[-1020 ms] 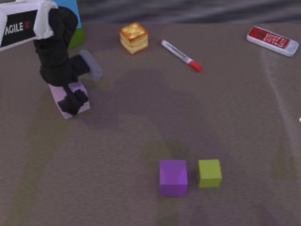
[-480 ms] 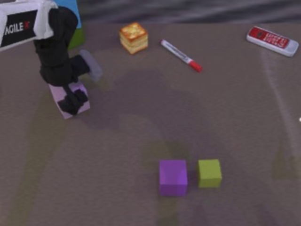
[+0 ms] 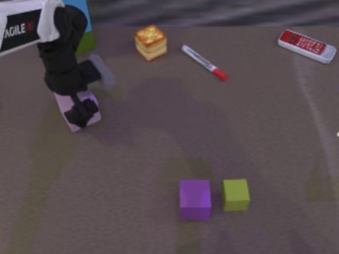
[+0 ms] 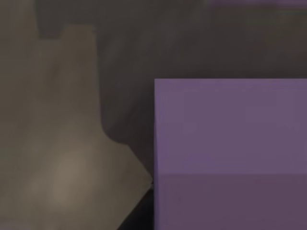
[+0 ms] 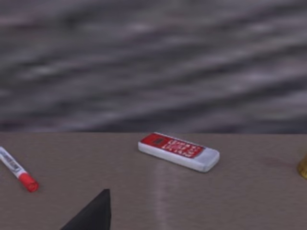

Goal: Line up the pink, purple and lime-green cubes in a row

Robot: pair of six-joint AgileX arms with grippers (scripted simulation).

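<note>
Pink cube: sits at the desk's left, well apart from the other two cubes; it fills much of the left wrist view, so the camera is very close to it.
Left gripper: down on top of the pink cube, its dark body covering the cube's middle from above.
Fingers: the top view shows them straddling the cube, but I cannot tell whether they press its sides or stand a little wide of them; the wrist view shows only a small dark piece of a finger at its bottom edge.
Purple cube: near the desk's front, in the middle.
Lime-green cube: just beside the purple cube on its right, with a small gap; these two already make a short row.
Right arm: out of the top view, parked; its wrist camera looks at a red-and-white handset and a red-capped marker at the far side of the desk.
Risk, grip: the pink cube lies turned against the desk's edges, so a squeeze that is off its flat faces could twist it or let it slip on lifting.
Risk, carry: a loose hold could drop the cube on the long way across.
Risk, placing: setting it down too near could knock the purple cube and break the row.
Bystander: the orange patterned block stands at the back, clear of a direct path.
</note>
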